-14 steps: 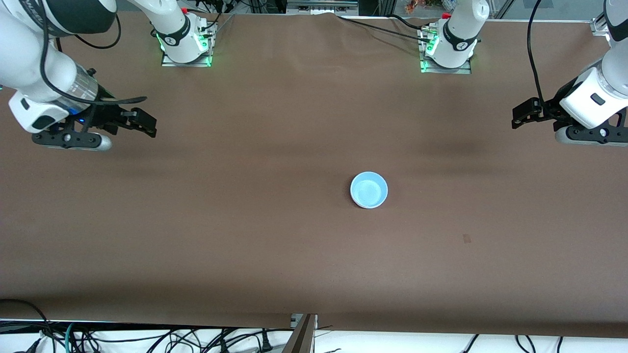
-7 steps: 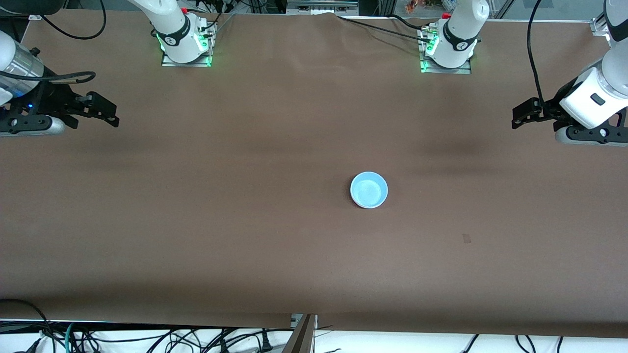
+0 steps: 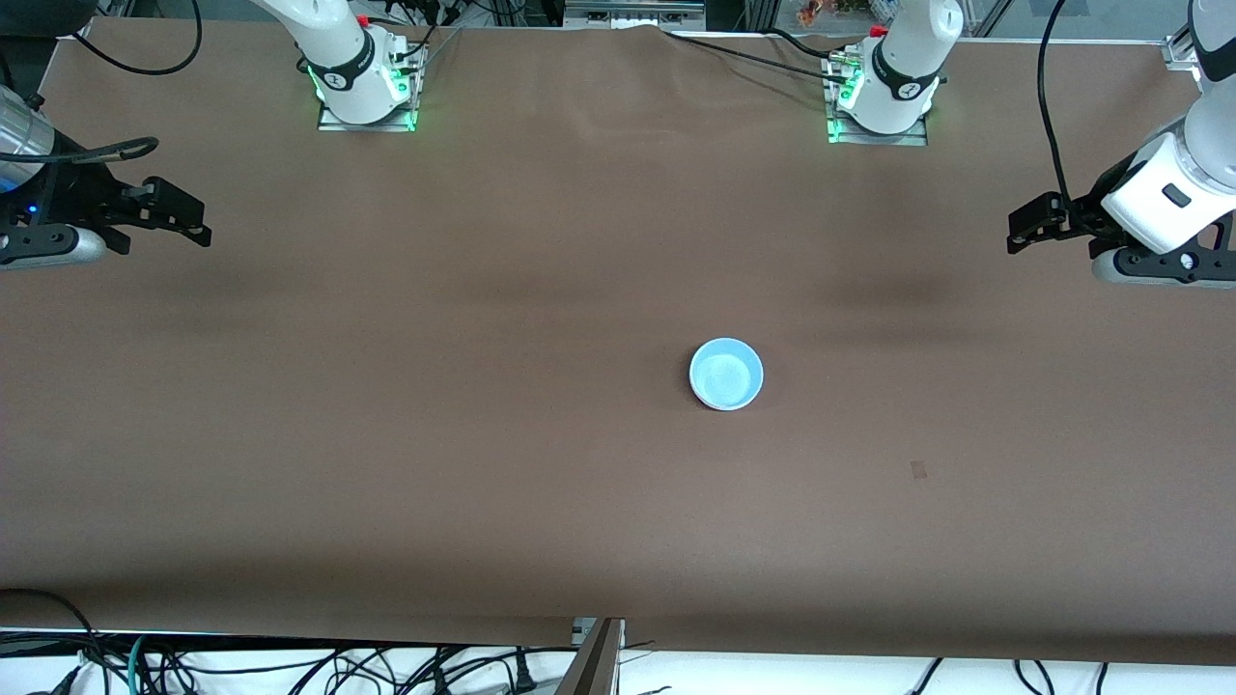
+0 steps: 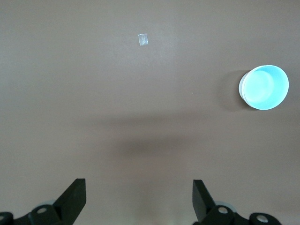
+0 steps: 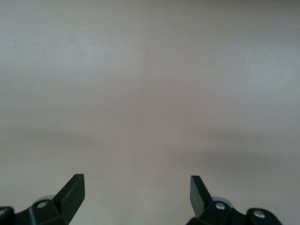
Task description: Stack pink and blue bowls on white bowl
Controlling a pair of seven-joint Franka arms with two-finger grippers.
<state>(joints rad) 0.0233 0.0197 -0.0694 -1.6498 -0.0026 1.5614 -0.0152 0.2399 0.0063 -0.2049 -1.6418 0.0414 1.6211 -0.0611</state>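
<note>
the blue bowl (image 3: 726,374) stands upright on the brown surface (image 3: 483,434), about in the middle of it and a little toward my left arm's end. nothing lies in it. in my left wrist view the same blue bowl (image 4: 264,87) shows at the edge, and its rim looks pale, almost white. i see only this one bowl from above; if a pink or a white one sits under it, i cannot tell.

a small pale mark (image 3: 918,470) lies on the surface, nearer to the front camera than the bowl and toward my left arm's end. in the left wrist view this mark (image 4: 143,40) looks like a little square of tape.

my left gripper (image 3: 1025,227) hangs over the surface at my left arm's end, well apart from the bowl. its fingers (image 4: 75,199) are spread wide and they hold nothing.

my right gripper (image 3: 183,217) hangs over the surface at my right arm's end, also well apart from the bowl. its fingers (image 5: 74,192) are spread wide too and nothing is between them. under them the right wrist view shows only bare brown surface (image 5: 150,93).

both arm bases (image 3: 362,82) stand along the edge of the surface, with green lights lit on them. cables (image 3: 290,666) lie below the edge nearest to the front camera.
</note>
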